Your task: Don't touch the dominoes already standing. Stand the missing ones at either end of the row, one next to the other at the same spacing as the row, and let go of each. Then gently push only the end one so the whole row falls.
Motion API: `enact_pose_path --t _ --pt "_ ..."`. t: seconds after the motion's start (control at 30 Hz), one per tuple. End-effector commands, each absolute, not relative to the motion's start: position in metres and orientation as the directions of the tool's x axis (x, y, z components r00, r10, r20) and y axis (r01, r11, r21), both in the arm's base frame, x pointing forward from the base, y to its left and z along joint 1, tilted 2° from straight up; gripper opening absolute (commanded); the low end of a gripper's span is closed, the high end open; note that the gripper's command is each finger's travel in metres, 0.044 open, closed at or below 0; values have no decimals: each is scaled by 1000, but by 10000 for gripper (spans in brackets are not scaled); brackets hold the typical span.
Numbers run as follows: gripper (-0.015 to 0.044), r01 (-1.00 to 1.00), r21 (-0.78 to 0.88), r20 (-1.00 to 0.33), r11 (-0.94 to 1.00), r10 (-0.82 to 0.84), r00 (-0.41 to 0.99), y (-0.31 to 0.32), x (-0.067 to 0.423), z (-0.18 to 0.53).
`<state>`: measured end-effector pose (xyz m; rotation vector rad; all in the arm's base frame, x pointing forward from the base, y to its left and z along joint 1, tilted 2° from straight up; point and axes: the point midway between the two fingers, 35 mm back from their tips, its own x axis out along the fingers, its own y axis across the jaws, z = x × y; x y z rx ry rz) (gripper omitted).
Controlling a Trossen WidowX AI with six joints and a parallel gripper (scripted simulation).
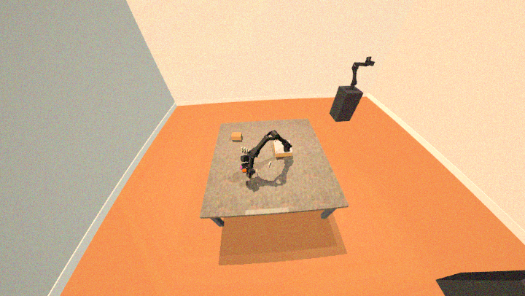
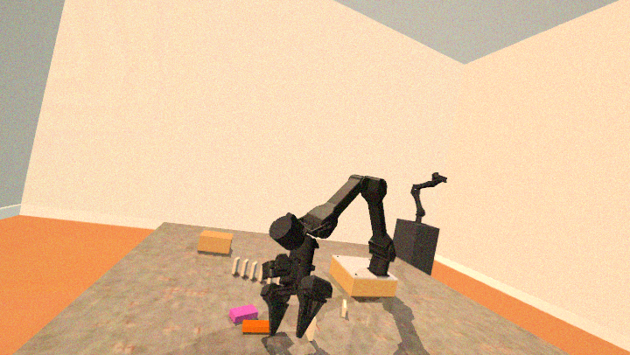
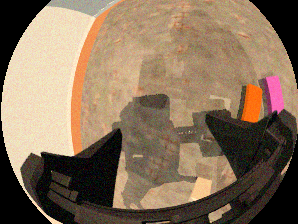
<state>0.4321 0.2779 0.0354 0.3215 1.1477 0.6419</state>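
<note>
Exterior view, items by size:

1. Surface (image 2: 132, 290): mottled grey-brown, carrying everything below.
2. Base block (image 2: 359, 284): tan with a white top, my arm's mount.
3. Tan box (image 2: 214, 241): far corner, well apart from the work.
4. My gripper (image 2: 291, 331): fingers spread wide, nothing between them, tips low over the surface.
5. Pink block (image 2: 243, 313) and orange block (image 2: 255, 326): lying flat just beside my gripper; purpose unclear.
6. Standing row of dominoes (image 2: 247, 267): upright behind my wrist, partly hidden by it.
7. Loose dominoes: one (image 2: 311, 330) upright just beside my fingers, another (image 2: 343, 308) upright nearer the base block.

Progress, as I judge it: both loose dominoes stand well apart from the row, so the extension looks unfinished and the push remains.
</note>
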Motion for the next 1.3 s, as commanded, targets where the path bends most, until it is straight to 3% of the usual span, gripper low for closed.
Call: enact_pose_path --t 0.0,0.27,0.73,1.0,1.27 --pt "440 4 204 -973 979 202 116 250 381 77" --pt "440 50 63 -998 997 62 24 231 354 90" --pt "440 50 61 -998 997 60 24 230 353 89" --pt "440 50 61 -998 997 60 23 234 354 27" --pt "440 50 61 -998 997 60 23 234 354 19"
